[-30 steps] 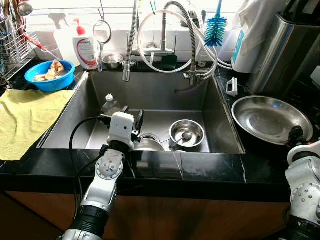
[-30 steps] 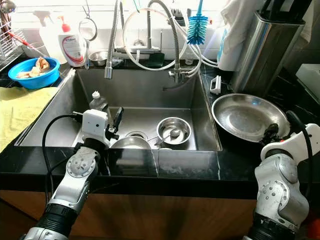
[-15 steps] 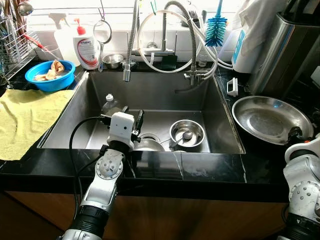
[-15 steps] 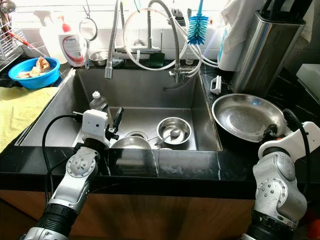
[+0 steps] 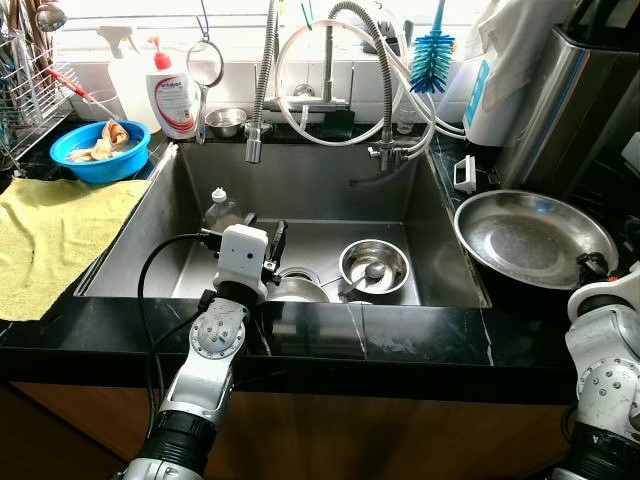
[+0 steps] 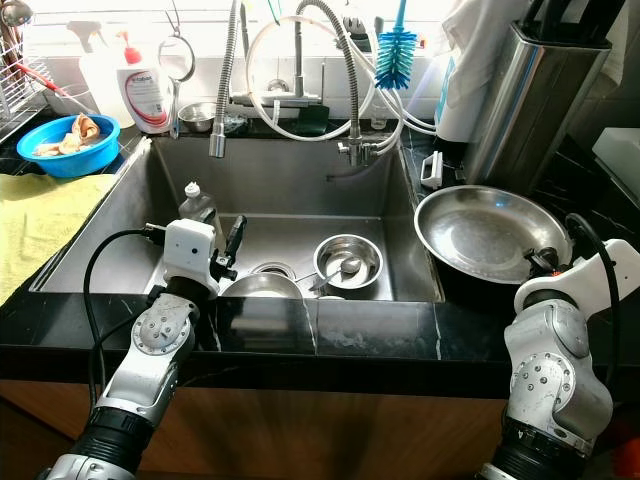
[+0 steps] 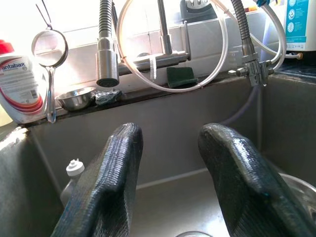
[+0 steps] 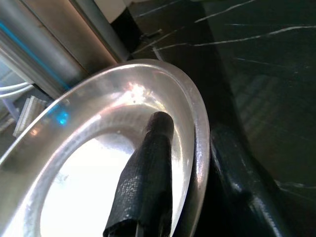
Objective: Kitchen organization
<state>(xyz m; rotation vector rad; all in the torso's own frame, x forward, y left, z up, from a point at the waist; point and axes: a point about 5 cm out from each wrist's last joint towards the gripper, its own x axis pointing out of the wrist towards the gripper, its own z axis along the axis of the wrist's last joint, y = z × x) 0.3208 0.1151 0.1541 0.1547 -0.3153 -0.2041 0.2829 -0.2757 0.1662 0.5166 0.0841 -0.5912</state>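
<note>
The black marble table [image 5: 420,335] surrounds a stainless steel sink [image 5: 160,225] set below the window. A yellow cloth [image 5: 50,240] lies on the table to the left of the sink.

On the table to the right of the sink sits the large steel pan [image 6: 480,232], its left edge reaching the sink's right rim. The right hand [image 8: 190,148] is clamped on the near right rim of this pan: one finger [image 8: 148,173] lies inside the pan on its inner surface, and the other runs under the outside of the rim. A tall steel canister [image 5: 560,100] stands behind the pan.

The left hand [image 7: 170,177] hangs over the front part of the sink with its two fingers spread apart and nothing between them, pointing toward the back wall of the sink.

A coiled spring faucet [image 5: 345,60] rises behind the sink. A blue bowl [image 5: 98,152] holding scraps sits at the back left corner, with a white soap bottle [image 5: 174,100] next to it.

Inside the sink, a small steel bowl [image 5: 373,266] rests on the floor right of the drain. A plastic bottle [image 5: 222,210] stands near the left wall. A blue bottle brush [image 5: 431,55] hangs at the back right.
</note>
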